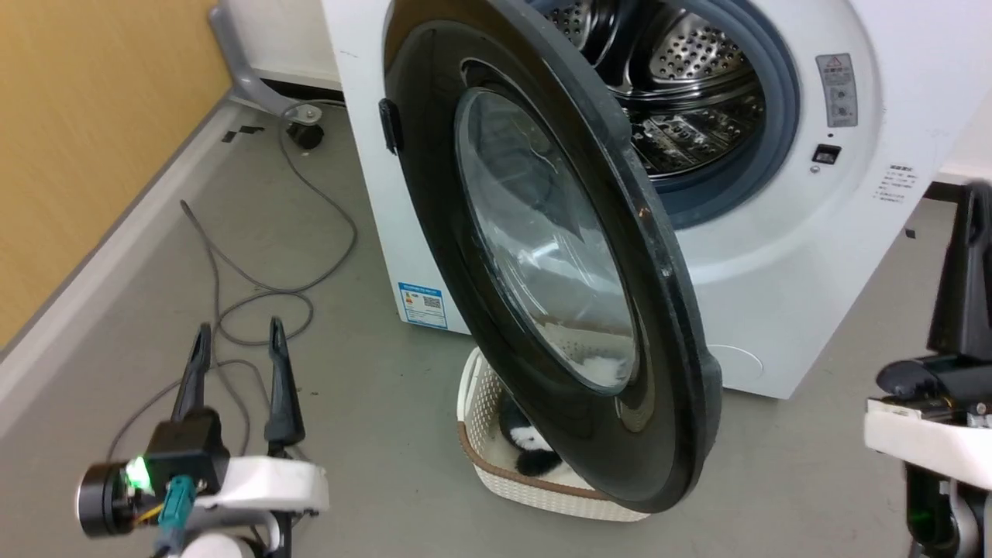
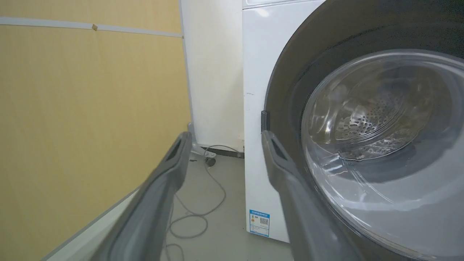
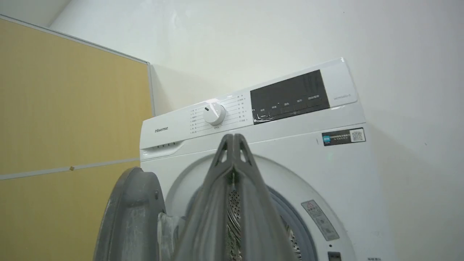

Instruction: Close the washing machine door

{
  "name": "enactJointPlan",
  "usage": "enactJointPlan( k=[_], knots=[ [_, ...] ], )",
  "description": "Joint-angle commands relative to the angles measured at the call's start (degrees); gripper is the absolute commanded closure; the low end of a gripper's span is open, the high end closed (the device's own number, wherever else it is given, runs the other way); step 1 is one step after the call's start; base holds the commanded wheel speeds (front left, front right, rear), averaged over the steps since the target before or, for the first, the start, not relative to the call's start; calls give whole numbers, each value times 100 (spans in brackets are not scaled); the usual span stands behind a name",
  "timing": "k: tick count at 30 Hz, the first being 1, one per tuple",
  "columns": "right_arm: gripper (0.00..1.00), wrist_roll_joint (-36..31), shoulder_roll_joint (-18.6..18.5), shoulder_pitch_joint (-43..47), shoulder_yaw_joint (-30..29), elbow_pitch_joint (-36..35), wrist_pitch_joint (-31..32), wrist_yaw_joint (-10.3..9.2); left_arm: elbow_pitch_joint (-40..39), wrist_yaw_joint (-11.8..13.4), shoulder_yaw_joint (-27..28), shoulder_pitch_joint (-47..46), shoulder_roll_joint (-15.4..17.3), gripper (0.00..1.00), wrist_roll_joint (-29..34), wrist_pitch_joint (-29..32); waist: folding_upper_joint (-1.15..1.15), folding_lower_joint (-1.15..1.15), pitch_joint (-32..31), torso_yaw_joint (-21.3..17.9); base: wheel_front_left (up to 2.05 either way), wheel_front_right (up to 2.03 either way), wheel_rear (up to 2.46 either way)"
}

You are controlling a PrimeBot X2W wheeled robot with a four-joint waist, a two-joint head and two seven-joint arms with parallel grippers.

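The washing machine door (image 1: 542, 256), glossy black with a bulging glass window, stands swung wide out from the white washing machine (image 1: 775, 256), baring the steel drum (image 1: 682, 70). My left gripper (image 1: 239, 335) is open at the lower left, well left of the door and apart from it. In the left wrist view its fingers (image 2: 163, 181) point past the door (image 2: 362, 145) toward the machine's left side. My right gripper (image 1: 973, 194) is at the right edge, near the machine's front. The right wrist view has its fingertips pressed together at the gripper (image 3: 233, 139) before the machine (image 3: 290, 145) and the door's edge (image 3: 130, 214).
A cream plastic basket (image 1: 484, 434) with a black-and-white plush inside sits on the floor under the door. Grey cables (image 1: 256, 287) loop over the floor at left. A yellow wall panel (image 1: 85, 139) runs along the left, with a grey wheeled leg (image 1: 263, 85) behind.
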Motion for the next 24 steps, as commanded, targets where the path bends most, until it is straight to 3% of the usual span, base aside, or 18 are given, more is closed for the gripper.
enactJointPlan(
  k=[1, 6, 12, 18, 24],
  knots=[
    [100, 67, -1, -110, 92, -102, -26, 5, -11, -37, 46, 88, -19, 0, 34, -24, 0, 0, -3, 29, 0, 0, 0],
    [100, 357, -93, -265, 985, -652, -26, 5, -21, -151, 209, 336, -165, 0, 250, -24, 0, 0, 3, 110, 0, 0, 0],
    [100, 697, -591, -290, 2059, -943, -26, 5, 54, -284, 431, 448, -346, 0, 395, -24, 0, 0, 18, 164, 0, 0, 0],
    [100, 874, -1317, -146, 3118, -673, -26, 5, 106, -422, 601, 485, -522, 0, 543, -25, 0, 0, 19, 150, 0, 0, 0],
    [100, 911, -1707, 152, 3679, -163, -26, 5, 95, -513, 728, 525, -651, 0, 668, -25, 0, 0, 62, 49, 0, 0, 0]
  ],
)
